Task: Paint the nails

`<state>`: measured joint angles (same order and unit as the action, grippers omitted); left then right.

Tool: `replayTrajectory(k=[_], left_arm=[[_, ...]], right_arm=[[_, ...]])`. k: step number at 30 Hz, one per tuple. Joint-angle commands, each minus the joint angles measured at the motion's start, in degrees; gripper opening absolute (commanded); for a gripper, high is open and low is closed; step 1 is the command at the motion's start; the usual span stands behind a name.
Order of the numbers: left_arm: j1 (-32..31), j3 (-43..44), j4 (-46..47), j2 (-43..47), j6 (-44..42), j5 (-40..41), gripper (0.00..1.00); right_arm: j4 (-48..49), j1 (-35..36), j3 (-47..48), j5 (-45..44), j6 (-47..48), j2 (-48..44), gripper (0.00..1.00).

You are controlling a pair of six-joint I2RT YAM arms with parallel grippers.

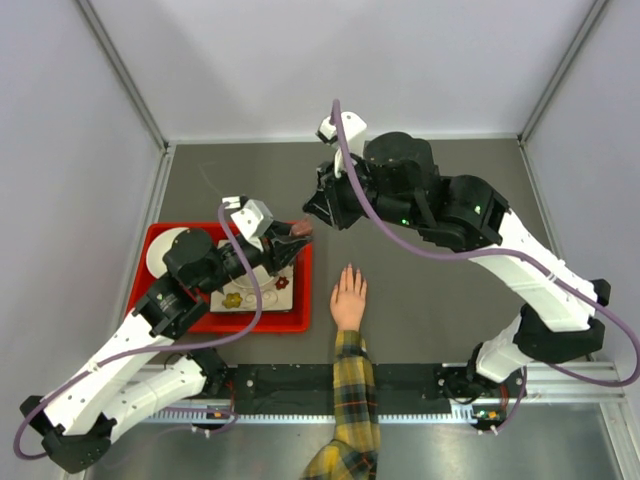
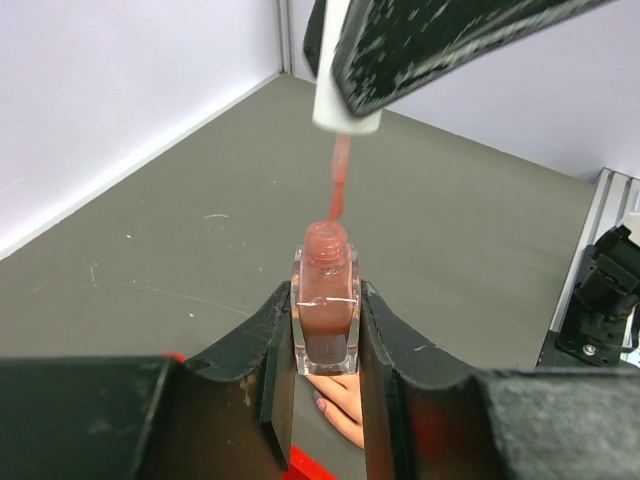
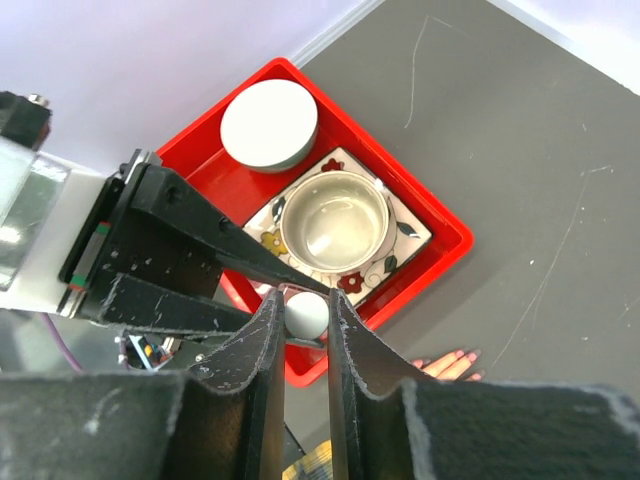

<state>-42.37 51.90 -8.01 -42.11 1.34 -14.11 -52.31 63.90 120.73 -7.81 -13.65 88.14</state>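
Your left pincer [image 2: 327,300] clamps the bottle [image 2: 327,335]; your right pincer [image 3: 305,318] pinches the cap [image 2: 345,110], with the brush [image 2: 338,185] tip at the neck. The nails [image 3: 460,356], perhaps pink in the right wrist view and too small from above, rest on bare worktop [image 1: 430,300] beside the tray [image 1: 260,325].

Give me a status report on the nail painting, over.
Left pincer shut on polish bottle. Right pincer shut on cap, brush at bottle mouth. Hand flat on table, nails not yet reached. Path looks open.
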Motion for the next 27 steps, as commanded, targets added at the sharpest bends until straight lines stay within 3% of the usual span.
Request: replayTrajectory(k=[1, 11, 18, 23, 27], left_arm=[[-0.2, -0.4, 2.4, 1.0, 0.1, 1.4, 0.00], [-0.2, -1.7, 3.1, 3.0, 0.3, 3.1, 0.00], [-0.2, -1.9, 3.1, 6.7, 0.9, 11.2, 0.00], [-0.2, -1.7, 4.7, 7.7, 0.8, 17.8, 0.00], [-0.2, -2.3, 9.1, 6.3, 0.8, 19.6, 0.00]], right_arm=[[1.5, -0.1, 0.1, 0.0, -0.6, -3.1, 0.00], [3.7, -0.1, -2.6, -4.0, -3.0, -5.3, 0.00], [5.8, -1.2, -6.2, -10.0, -5.4, -6.1, 0.00], [7.8, -7.7, -11.7, -8.9, -6.2, -7.6, 0.00], [14.6, -15.2, -22.9, -2.3, -5.1, -10.3, 0.00]])
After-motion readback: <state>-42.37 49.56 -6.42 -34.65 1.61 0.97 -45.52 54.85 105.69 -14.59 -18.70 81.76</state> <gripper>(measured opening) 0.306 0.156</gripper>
